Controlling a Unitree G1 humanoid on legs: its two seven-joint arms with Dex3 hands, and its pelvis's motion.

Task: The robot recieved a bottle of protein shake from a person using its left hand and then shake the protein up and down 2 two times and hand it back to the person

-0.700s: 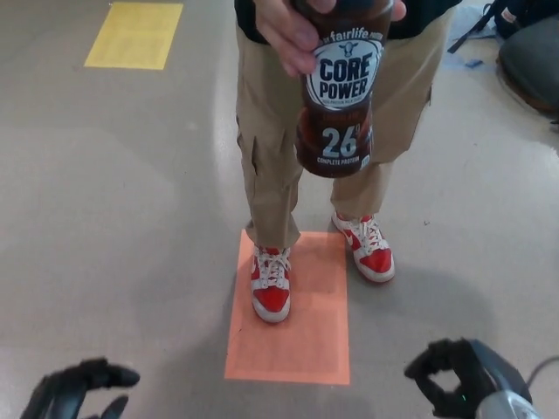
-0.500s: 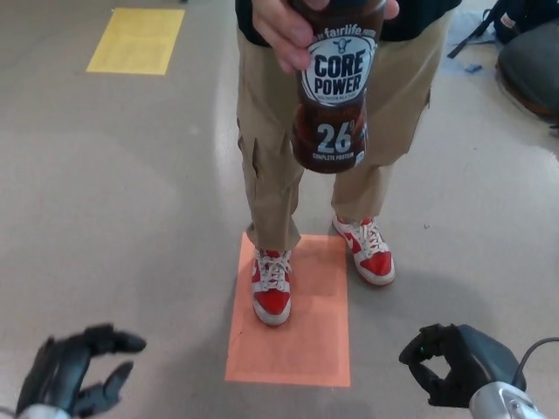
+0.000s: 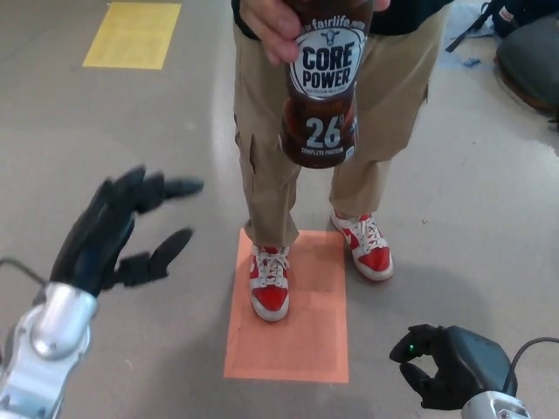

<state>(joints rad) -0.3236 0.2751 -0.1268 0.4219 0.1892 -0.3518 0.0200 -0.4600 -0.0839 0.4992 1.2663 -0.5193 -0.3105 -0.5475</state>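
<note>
- Head view, item: bottle of protein shake (image 3: 320,83). Dark brown, label reading "Core Power" and "26". Held upright near its top by the person's hand (image 3: 272,28), in front of the person's tan trousers (image 3: 271,166) and above the orange floor patch (image 3: 288,327). It sits much as it did half a second ago, a touch higher and further left.
- Head view, item: left hand (image 3: 118,231). Changed most. Half a second ago it lay low at the picture's bottom edge; it has now risen, with the silver forearm showing beneath it, and stands to the left of the bottle and below it. Fingers (image 3: 166,186) spread apart, thumb clear of them, holding nothing. Not touching the bottle; a clear gap of floor remains between them.
- Head view, item: right hand (image 3: 441,367). Low, right of the orange patch, well apart from the bottle. Fingers curled together on nothing; little altered from before.
- Head view, item: person's red-and-white shoes (image 3: 269,284), one on the orange patch, one at its right edge. Unmoved.
- Judgement: the receiving step is under way; the reach has begun but the handover is not yet made. The left hand likely needs to go up and right to close round the bottle's lower body. Shaking and returning remain.
</note>
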